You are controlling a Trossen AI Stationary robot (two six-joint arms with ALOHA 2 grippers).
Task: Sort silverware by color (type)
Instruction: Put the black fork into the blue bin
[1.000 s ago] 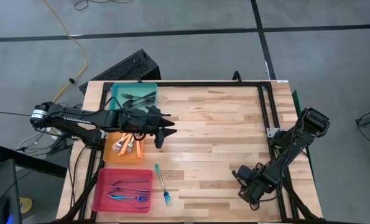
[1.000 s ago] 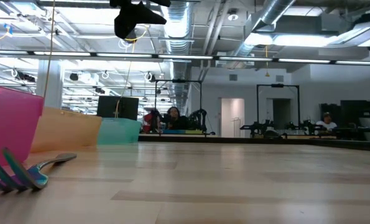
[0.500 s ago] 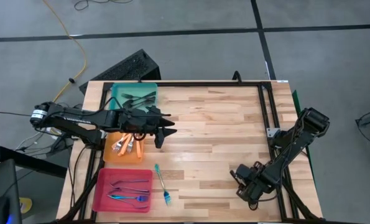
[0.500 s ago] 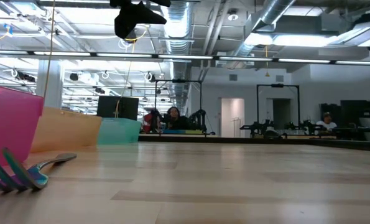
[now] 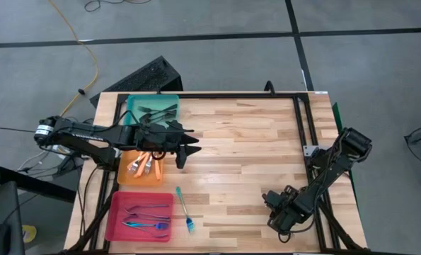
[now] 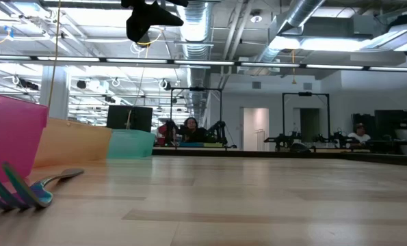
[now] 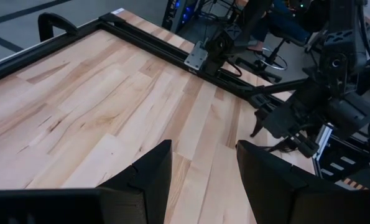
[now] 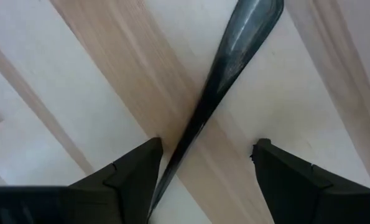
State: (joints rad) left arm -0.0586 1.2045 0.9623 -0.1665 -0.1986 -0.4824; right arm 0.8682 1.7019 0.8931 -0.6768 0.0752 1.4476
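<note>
Step in hand: pickup of dark utensil (image 8: 225, 74) lying on table (image 5: 252, 156) near right front edge. Right gripper (image 8: 203, 168) low over it, jaws wide, astride handle, not gripping. Next: close squarely on handle. Left gripper (image 5: 185, 150) idle beside orange tray (image 5: 125, 177), jaws parted, empty.

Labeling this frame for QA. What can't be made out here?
- Dark utensil: right wrist view cuts off both ends; type unclear. In the high view the right gripper covers it.
- Counts in the teal tray and orange tray: left arm overlaps them, pieces too small.
- Pink tray contents: low view, wall hides them.
- Left gripper: open, empty.
</note>
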